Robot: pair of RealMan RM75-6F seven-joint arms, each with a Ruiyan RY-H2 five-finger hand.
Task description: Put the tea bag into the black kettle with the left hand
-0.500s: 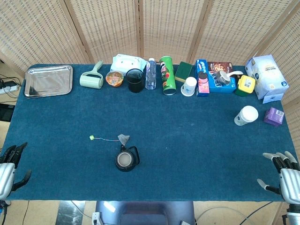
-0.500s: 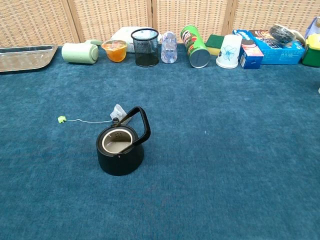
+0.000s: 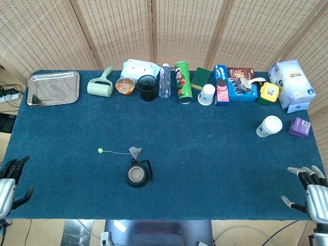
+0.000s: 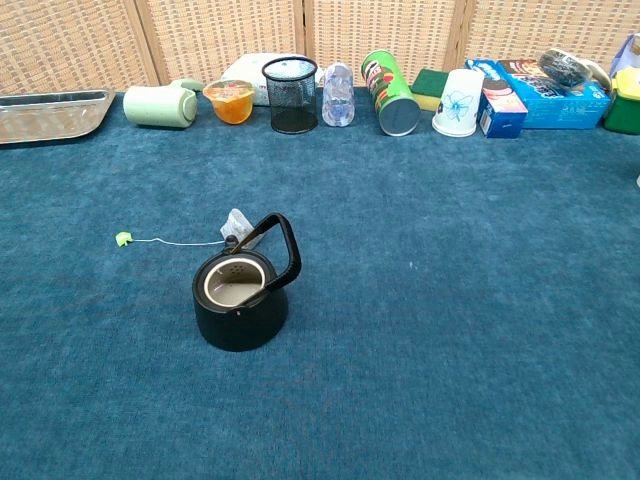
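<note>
The black kettle (image 3: 138, 175) (image 4: 241, 293) stands lidless near the table's front middle, its handle raised toward the right. Just behind it lies the tea bag (image 3: 135, 151) (image 4: 237, 226), flat on the blue cloth, its string running left to a small green tag (image 3: 100, 150) (image 4: 123, 239). My left hand (image 3: 10, 185) hangs at the table's front left corner, fingers spread and holding nothing, far from the tea bag. My right hand (image 3: 310, 191) sits at the front right corner, fingers apart and empty. Neither hand shows in the chest view.
Along the back edge stand a metal tray (image 3: 53, 88), a lint roller (image 3: 101, 86), a snack cup (image 3: 125, 86), a black mesh holder (image 3: 147, 87), a bottle (image 3: 164, 81), a green can (image 3: 183, 82), cups and boxes. A lidded cup (image 3: 268, 126) and purple box (image 3: 299, 127) sit at the right.
</note>
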